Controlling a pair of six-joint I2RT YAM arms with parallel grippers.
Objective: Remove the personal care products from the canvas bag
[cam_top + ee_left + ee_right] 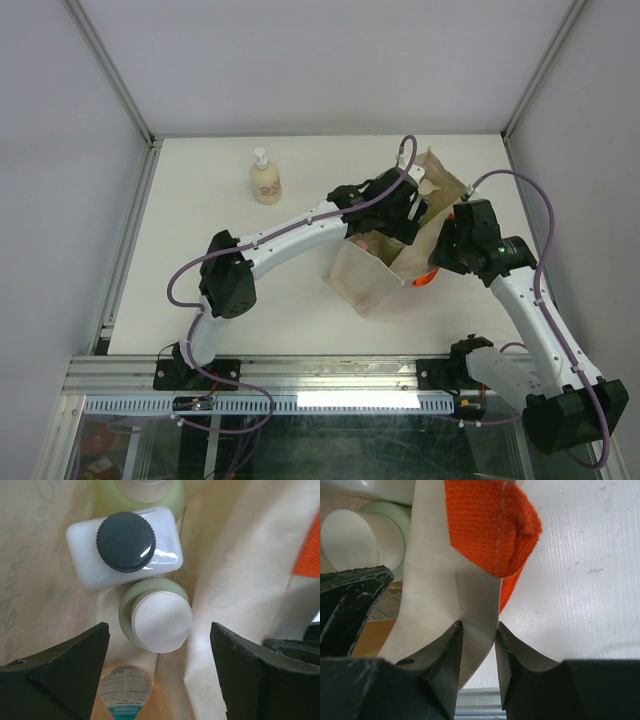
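The canvas bag [368, 278] stands open at the right of the table. My left gripper [403, 216] is inside the bag's mouth, open and empty [158, 642]. Below it stand a pale green bottle with a white cap [156, 615], a whitish bottle with a dark cap [125, 542], another green bottle [142, 492] and an orange labelled bottle [122, 695]. My right gripper [441, 250] is shut on the bag's cloth rim [476, 630], just below its orange strap [490, 525]. A peach bottle with a white pump [265, 178] stands on the table, outside the bag.
White table [220, 330] with grey walls on three sides and a metal rail along the near edge. The left arm reaches across the middle of the table. The left gripper's finger [350, 600] shows in the right wrist view, next to the green bottle [370, 530].
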